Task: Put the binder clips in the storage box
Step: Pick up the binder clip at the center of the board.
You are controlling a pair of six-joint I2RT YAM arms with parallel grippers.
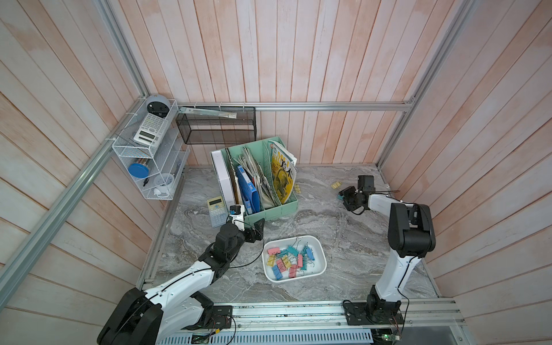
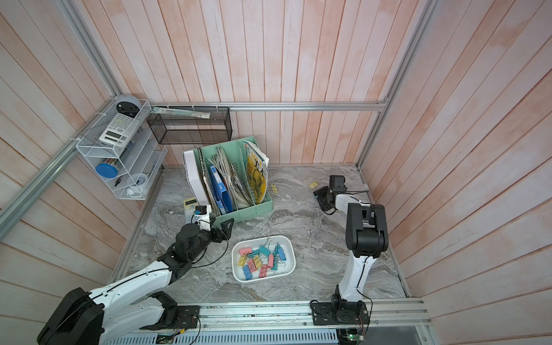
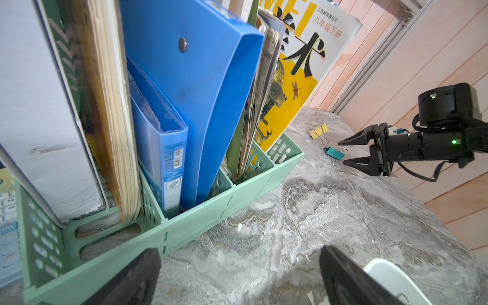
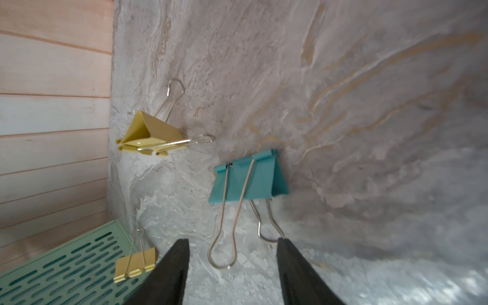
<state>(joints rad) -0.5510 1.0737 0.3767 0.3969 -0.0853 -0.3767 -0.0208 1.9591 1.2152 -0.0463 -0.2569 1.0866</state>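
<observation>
my right fingers (image 4: 171,269) are spread and empty, their tips flanking the wire handles of a teal binder clip (image 4: 250,179) that lies on the table (image 4: 343,105), well apart from the storage box (image 1: 315,264) holding most of the clips. my left fingers (image 3: 137,277) are spread and idle beside the mint file organizer (image 3: 211,211). risk: if i close on the springy wire loops alone, the clip may swivel or slip free.

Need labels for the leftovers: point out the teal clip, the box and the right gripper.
teal clip (image 4: 248,179): right wrist view, its body.
box (image 1: 315,258): in a top view, bare floor.
right gripper (image 4: 233,239): right wrist view, midway between fingertips.
</observation>
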